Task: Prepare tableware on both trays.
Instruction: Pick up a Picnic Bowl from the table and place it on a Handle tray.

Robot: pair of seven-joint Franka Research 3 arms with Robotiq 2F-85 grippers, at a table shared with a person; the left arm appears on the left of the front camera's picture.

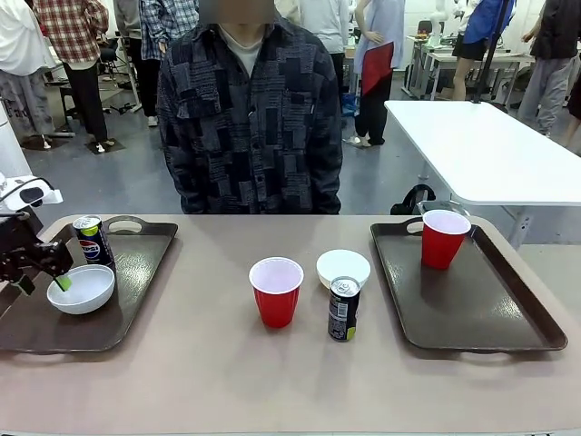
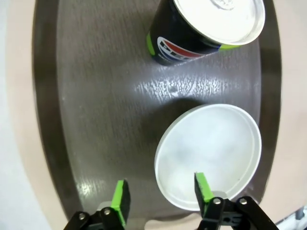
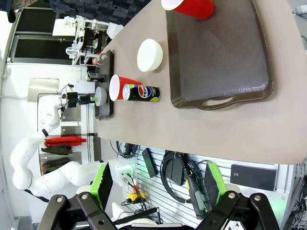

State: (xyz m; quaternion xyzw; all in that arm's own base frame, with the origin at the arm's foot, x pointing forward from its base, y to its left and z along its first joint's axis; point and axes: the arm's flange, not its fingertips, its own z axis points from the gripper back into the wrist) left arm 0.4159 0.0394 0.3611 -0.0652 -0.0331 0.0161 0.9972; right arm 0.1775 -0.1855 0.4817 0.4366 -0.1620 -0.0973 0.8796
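Left wrist view: my left gripper (image 2: pixel 160 189) has its jaws apart, straddling the rim of the white bowl (image 2: pixel 211 148) on the left tray (image 2: pixel 96 96); Pepsi can (image 2: pixel 192 33) stands near the bowl | right wrist view: my right gripper (image 3: pixel 158 179) is wide open, holding nothing | front view: second bowl (image 1: pixel 343 267), dark can (image 1: pixel 343 309) and middle red cup (image 1: pixel 276 291) stand on the table (image 1: pixel 182 363) between the trays; far red cup (image 1: pixel 444 238) stands on the right tray (image 1: pixel 472 309)

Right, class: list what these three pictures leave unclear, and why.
Front view: near corner of the left tray, cut off by the picture's edge.
Left wrist view: top of the blue can, cut off by the upper edge.
Right wrist view: things on the left tray, too small and far.
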